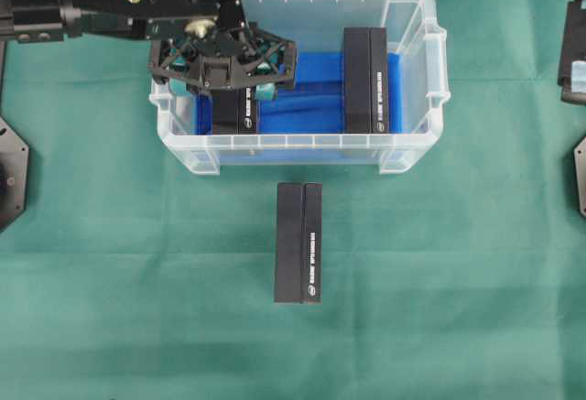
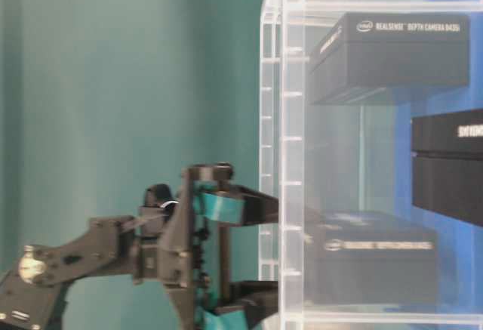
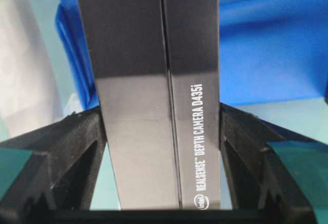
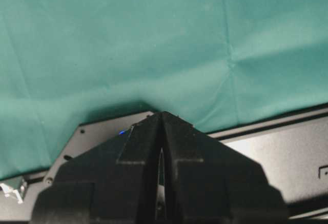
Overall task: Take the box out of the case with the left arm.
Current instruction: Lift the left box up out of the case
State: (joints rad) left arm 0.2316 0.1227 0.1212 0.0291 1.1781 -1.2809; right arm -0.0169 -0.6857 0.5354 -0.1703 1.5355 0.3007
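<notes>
Left black lattice gripper [image 3: 163, 131] clamped the long black cardboard box [image 3: 154, 80] inside the clear plastic case [image 1: 298, 148]; box's long axis ran front-to-back, far end hidden under gripper.

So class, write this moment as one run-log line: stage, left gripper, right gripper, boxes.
stage: gripping | left gripper: shut on box in case | right gripper: shut, parked | boxes: two in case, one on table

The left arm's tool [image 2: 226, 258], with teal finger pads [image 2: 221, 208], is reaching down into the clear case [image 2: 273, 156] and gripping a black box [image 2: 373, 266], while one more box is sitting inside.
</notes>
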